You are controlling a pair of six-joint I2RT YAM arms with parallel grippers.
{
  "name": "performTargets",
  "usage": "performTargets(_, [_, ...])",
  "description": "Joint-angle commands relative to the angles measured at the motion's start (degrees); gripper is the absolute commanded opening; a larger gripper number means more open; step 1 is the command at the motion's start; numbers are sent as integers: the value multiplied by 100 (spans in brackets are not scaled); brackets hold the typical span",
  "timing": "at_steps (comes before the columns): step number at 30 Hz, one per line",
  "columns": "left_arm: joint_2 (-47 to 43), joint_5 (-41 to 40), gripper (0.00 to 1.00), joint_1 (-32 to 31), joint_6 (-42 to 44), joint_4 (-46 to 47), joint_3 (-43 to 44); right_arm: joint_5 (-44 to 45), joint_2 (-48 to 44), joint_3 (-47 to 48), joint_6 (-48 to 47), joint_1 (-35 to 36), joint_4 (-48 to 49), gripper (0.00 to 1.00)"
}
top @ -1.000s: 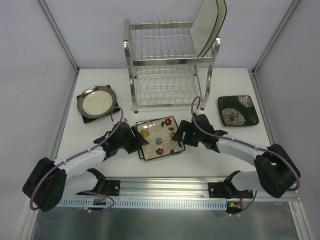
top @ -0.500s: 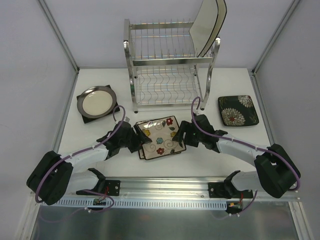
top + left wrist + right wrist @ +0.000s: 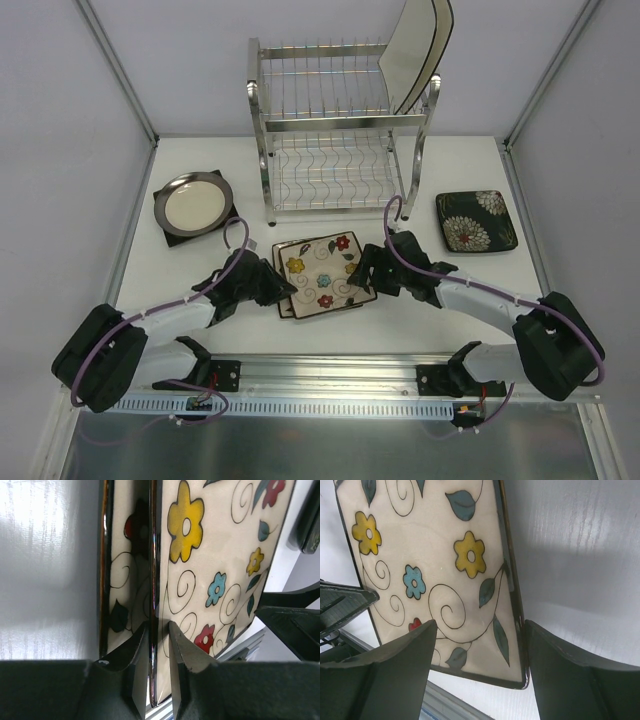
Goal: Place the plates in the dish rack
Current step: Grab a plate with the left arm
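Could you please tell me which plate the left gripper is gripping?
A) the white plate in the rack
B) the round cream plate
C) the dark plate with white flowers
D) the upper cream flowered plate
D: in the left wrist view the left gripper pinches the rim of the upper flowered plate, which lies on a second flowered plate.
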Motion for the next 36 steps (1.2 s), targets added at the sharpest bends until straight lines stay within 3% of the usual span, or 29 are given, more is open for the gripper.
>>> performTargets(1, [-336,118,0,-59,-86,163,-7,-44,-271,54,-55,72,25,74])
performTargets(13, [-1198,250,0,-32,-542,-39,178,-35,-456,98,129,-42,-116,77])
performTargets(16, [-1259,338,0,20,-832,-22,160,-18,-465,107,252,-34,-150,77])
performTargets(36, [-1102,654,0,135,-639,-39,257,1,-290,107,209,-174,-29,77])
